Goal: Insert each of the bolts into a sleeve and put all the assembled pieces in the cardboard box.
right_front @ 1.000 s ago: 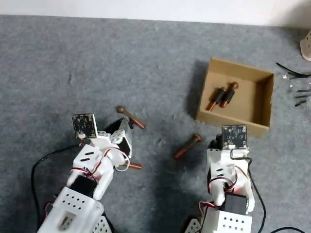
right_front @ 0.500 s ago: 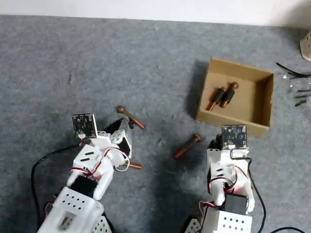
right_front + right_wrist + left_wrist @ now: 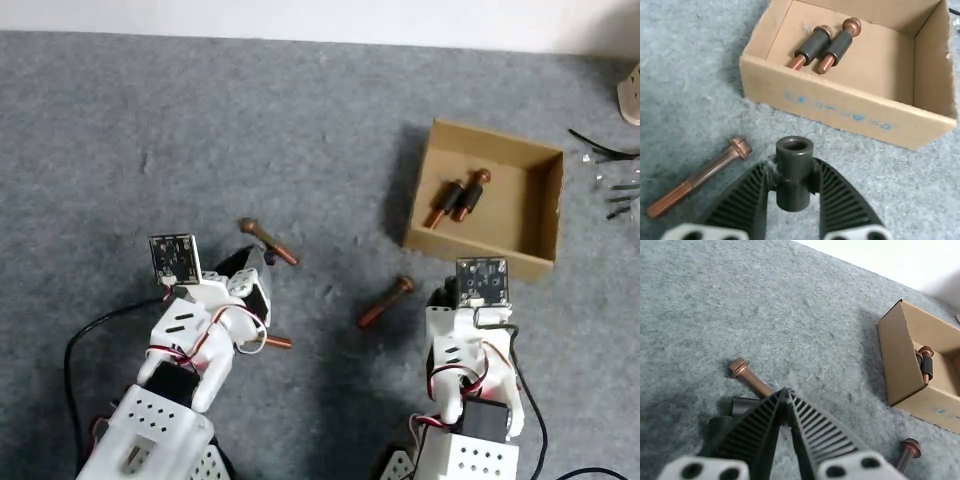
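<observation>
My left gripper (image 3: 785,399) (image 3: 262,265) is shut, its tips meeting just over the threaded end of a copper bolt (image 3: 749,379) (image 3: 268,241) that lies on the mat. A black sleeve (image 3: 744,404) lies beside those fingers. My right gripper (image 3: 794,175) (image 3: 442,296) is shut on a black sleeve (image 3: 794,165), held upright with its bore showing. A loose bolt (image 3: 697,175) (image 3: 385,301) (image 3: 907,450) lies on the mat between the arms. The cardboard box (image 3: 430,190) (image 3: 840,112) (image 3: 897,360) holds two assembled pieces (image 3: 458,200) (image 3: 824,45).
A third bolt (image 3: 277,342) pokes out from beside the left arm. Black cables (image 3: 612,185) lie at the right edge past the box. The grey mat (image 3: 150,130) stretches open at the back left.
</observation>
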